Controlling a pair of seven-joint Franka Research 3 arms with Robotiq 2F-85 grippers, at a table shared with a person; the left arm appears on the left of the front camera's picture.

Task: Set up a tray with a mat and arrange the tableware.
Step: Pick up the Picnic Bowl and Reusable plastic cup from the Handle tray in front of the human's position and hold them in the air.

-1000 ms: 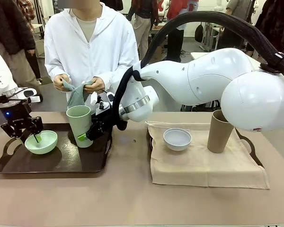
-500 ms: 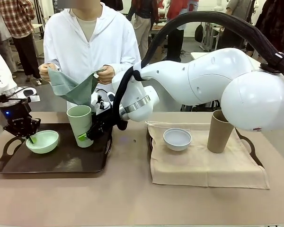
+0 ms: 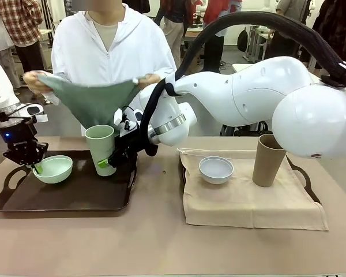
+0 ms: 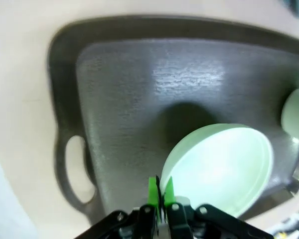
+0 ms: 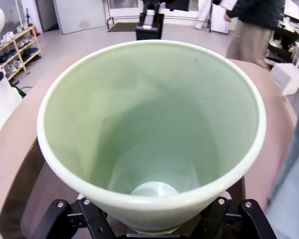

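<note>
Green-padded fingers [image 4: 153, 190] of the left gripper [image 3: 34, 167] pinch shut on the thin rim of the smooth, round, pale mint green bowl [image 4: 224, 167] at the left end of the dark, grainy tray [image 4: 124, 99]. The right gripper [image 3: 106, 164] has its fingers on both sides of the tall, smooth, pale green tumbler [image 3: 101, 144] near the tray's right edge. I cannot tell if they squeeze it.

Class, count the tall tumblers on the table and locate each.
2. The pale green tumbler is in the right gripper, at the dark tray on the left. The tan tumbler stands on the beige mat on the right. None seems hidden.
</note>
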